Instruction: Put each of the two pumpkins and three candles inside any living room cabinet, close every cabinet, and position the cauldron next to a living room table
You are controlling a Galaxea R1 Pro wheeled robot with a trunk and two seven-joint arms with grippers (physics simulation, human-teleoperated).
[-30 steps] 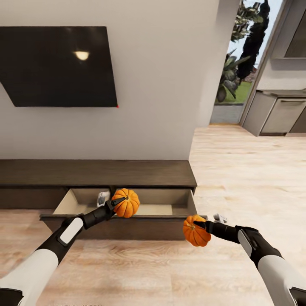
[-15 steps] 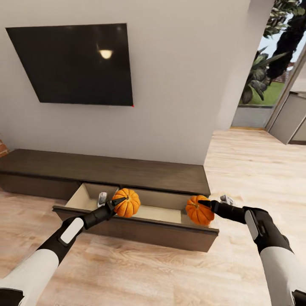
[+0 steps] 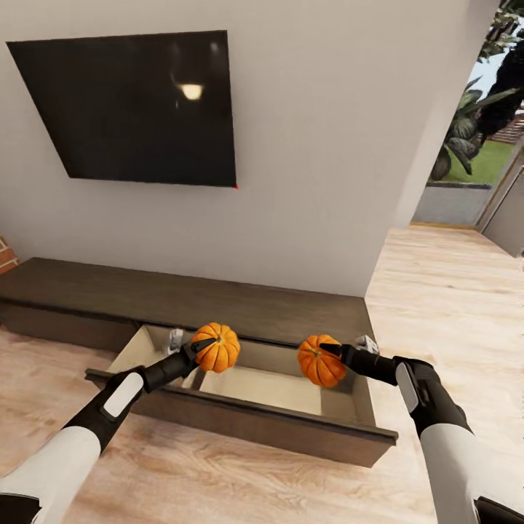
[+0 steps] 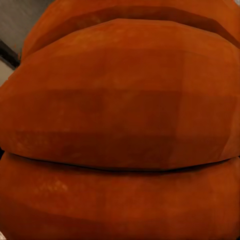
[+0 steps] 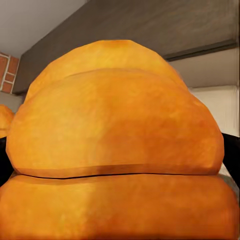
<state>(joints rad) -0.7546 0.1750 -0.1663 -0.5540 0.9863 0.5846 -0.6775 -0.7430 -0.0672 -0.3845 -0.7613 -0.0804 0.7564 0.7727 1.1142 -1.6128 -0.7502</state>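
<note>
Two orange ribbed pumpkins hang over the open drawer (image 3: 240, 386) of the long dark brown cabinet (image 3: 182, 298). My left gripper (image 3: 195, 350) is shut on the left pumpkin (image 3: 216, 347), whose orange skin (image 4: 120, 120) sits right in front of the left wrist camera. My right gripper (image 3: 331, 353) is shut on the right pumpkin (image 3: 319, 361), which shows up close (image 5: 115, 150) in the right wrist view with the cabinet behind it. A pale grey part of my left gripper shows near the drawer's far left corner.
A black TV panel (image 3: 138, 109) hangs on the white wall above the cabinet. Light wood floor (image 3: 451, 291) stretches to the right toward a glass door with plants outside. The drawer front (image 3: 240, 422) juts out toward me.
The head camera has swung left, shifting the scene right. My right gripper has carried its pumpkin from beyond the drawer's right end to above the drawer's right part. The left arm holds steady.
</note>
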